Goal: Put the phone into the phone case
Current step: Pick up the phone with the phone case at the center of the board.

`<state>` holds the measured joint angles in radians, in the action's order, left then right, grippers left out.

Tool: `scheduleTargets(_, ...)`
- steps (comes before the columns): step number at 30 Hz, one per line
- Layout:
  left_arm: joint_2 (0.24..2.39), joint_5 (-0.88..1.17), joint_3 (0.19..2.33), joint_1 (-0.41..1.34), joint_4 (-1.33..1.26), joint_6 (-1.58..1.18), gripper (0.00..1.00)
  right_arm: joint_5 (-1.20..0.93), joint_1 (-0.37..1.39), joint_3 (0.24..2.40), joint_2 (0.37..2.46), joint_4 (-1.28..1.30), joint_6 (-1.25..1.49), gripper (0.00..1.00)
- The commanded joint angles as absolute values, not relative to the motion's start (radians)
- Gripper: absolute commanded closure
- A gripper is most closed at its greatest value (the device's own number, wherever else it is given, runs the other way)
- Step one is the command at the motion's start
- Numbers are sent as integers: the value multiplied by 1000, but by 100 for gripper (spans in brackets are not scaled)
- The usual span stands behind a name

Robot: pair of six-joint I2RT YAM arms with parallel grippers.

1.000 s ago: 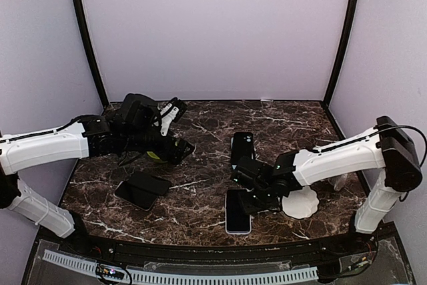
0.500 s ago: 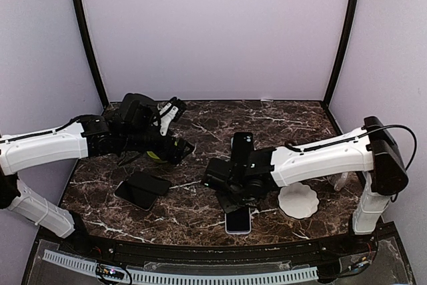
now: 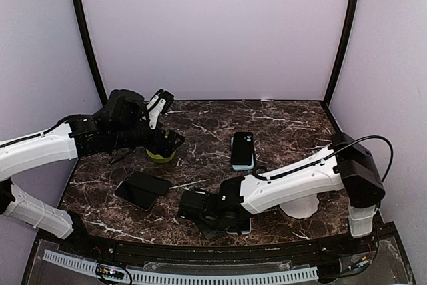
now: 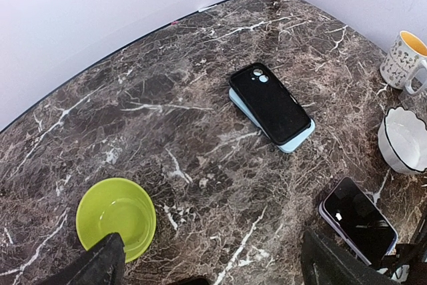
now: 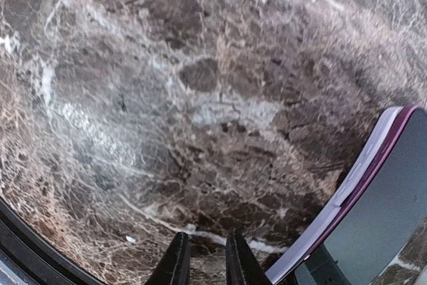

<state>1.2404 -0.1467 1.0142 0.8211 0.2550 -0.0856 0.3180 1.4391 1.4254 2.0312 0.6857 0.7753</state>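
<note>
A phone [image 4: 357, 221] with a dark screen and lavender rim lies at the front centre, mostly under my right arm in the top view [image 3: 240, 227]. A black slab with camera holes [image 3: 243, 148] [image 4: 270, 101] lies stacked on a light-blue one; I cannot tell which is phone and which is phone case. Two dark flat slabs [image 3: 141, 189] overlap at the front left. My right gripper [image 3: 187, 207] [image 5: 203, 238] hangs low over bare marble between them, almost shut and holding nothing. A lavender-and-maroon edge [image 5: 363, 185] shows to its right. My left gripper [image 3: 167, 141] [image 4: 217, 258] hangs wide open.
A lime-green bowl [image 3: 160, 156] [image 4: 115, 218] sits under my left gripper's left finger. A white scalloped bowl [image 3: 301, 206] [image 4: 403, 139] and a patterned mug [image 4: 403, 65] stand at the right. The table's black front edge [image 5: 40, 245] runs close to my right gripper.
My right arm has swept left from beside the lavender-rimmed phone, across it, to the front-left marble. My left arm has shifted slightly to the left, uncovering a little more of the green bowl.
</note>
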Motion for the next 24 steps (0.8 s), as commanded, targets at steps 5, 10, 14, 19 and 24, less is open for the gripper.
scheduleTargets(5,1220,-147,998,811,237,-92,6,275,1457,1315,1952,726,864,81)
scheduleTargets(10,1221,-150,997,810,238,-90,6,284,1459,1264,1911,805,899,81)
scheduleTargets(14,1225,-154,997,809,239,-89,6,320,1459,1298,1893,871,897,80)
scheduleTargets(19,1229,-150,998,810,241,-88,6,346,1457,1345,1833,851,892,38)
scheduleTargets(24,1231,-143,997,810,241,-86,6,356,1392,1293,1770,869,988,1)
